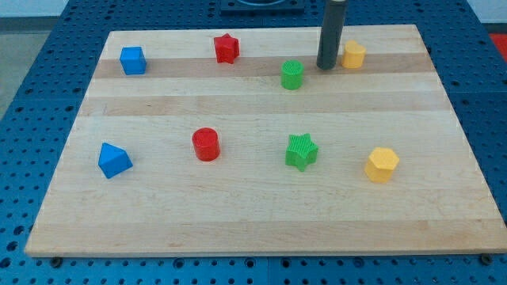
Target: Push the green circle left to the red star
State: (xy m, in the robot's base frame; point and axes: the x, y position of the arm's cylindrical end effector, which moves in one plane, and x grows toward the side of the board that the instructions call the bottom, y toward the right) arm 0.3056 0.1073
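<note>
The green circle (292,74) stands on the wooden board (261,206) near the view's top, right of centre. The red star (226,48) lies up and to the left of it, with a gap between them. My tip (326,66) is on the board just right of the green circle and a little above it, not touching it, and close to the left side of a yellow block (353,55).
A blue cube (133,60) sits at the top left. A blue block (114,161), a red circle (206,144), a green star (301,151) and a yellow hexagon (382,164) lie in a row across the lower half.
</note>
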